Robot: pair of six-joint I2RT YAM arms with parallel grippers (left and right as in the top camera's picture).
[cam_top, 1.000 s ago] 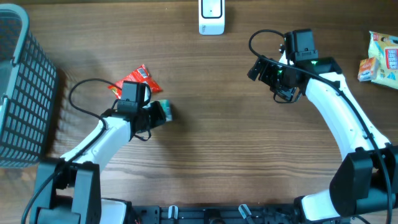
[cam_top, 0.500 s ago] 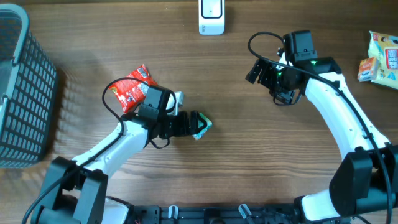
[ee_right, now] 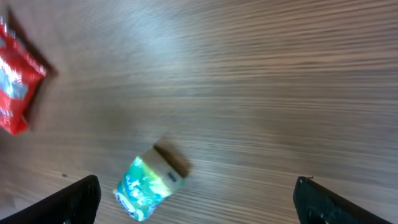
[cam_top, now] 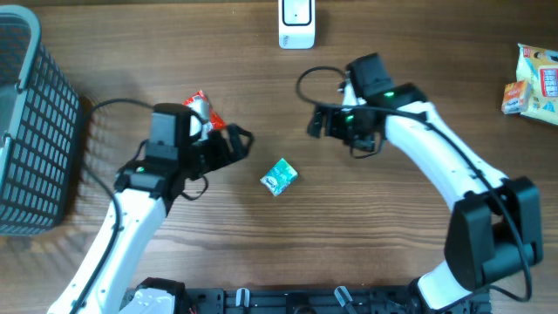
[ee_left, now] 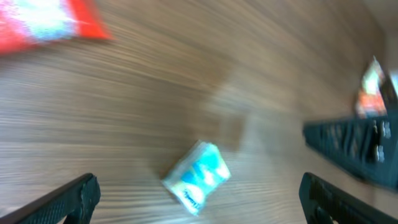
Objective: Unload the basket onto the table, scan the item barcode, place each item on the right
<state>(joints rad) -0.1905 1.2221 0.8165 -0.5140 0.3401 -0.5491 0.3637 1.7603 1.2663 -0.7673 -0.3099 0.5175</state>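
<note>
Brown wood-grain desk (cam_top: 392, 253) is seen from above, with both arms reached in over it from the near edge. The task's item, a small teal-and-white packet (cam_top: 279, 177), is found lying flat on the bare wood near the middle of the desk, between the two hands and touched by neither. The left hand (cam_top: 237, 144) is held just left of the packet and a little farther back, its jaws spread wide and nothing gripped between them; in the left wrist view its two dark fingertips (ee_left: 62, 202) are seen at the lower corners, far apart, with the packet (ee_left: 197, 174) shown blurred on the wood between them. The right hand (cam_top: 316, 124) is held to the right of the packet and farther back, likewise fully open and empty; in the right wrist view its fingertips (ee_right: 62, 205) are set wide at the bottom corners and the packet (ee_right: 146, 182) is seen turned at an angle near the lower left. A red snack packet (cam_top: 200, 105) is partly covered by the left arm's wrist, on the far side of that hand. A white scanner (cam_top: 296, 22) is seen at the far edge of the desk, well apart from the teal-and-white packet. A grey mesh basket (cam_top: 30, 131) is placed at the left edge, and yellow snack packets (cam_top: 534, 78) are seen at the far right edge
</note>
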